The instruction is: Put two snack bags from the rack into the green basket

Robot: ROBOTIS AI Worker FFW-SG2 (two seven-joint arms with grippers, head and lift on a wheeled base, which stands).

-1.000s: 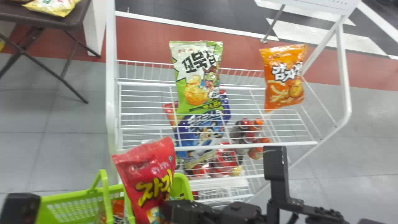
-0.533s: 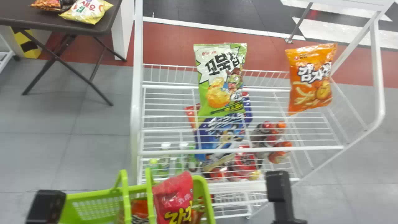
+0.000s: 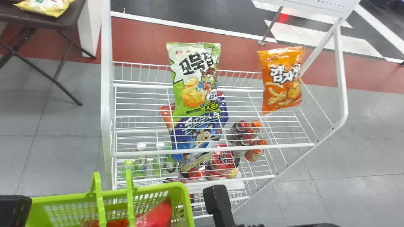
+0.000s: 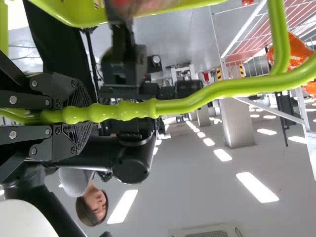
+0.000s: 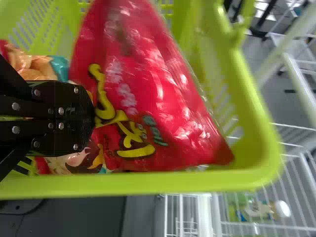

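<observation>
My right claw [image 3: 217,201] is pinched shut on the red snack bag [image 3: 157,216] inside the green basket [image 3: 180,190], at seven o'clock; the bag leans, its long axis slanting and its exposed corner pointing toward one. The basket's rim rings it, raised basket handles [image 3: 130,195] stand at its ten o'clock, and on the rack [image 3: 284,146] sit a green snack bag [image 3: 192,91] at twelve and an orange snack bag [image 3: 282,83] at two. My right arm enters at six, while my left claw [image 3: 14,209], at eight, clasps a handle.

The basket [image 3: 186,203] is smooth plastic, its handle [image 4: 128,109] glossy. The red bag [image 5: 163,98] is shiny, crinkled film. The rack [image 3: 106,94] looks like smooth painted metal, the table [image 3: 34,19] matt.
</observation>
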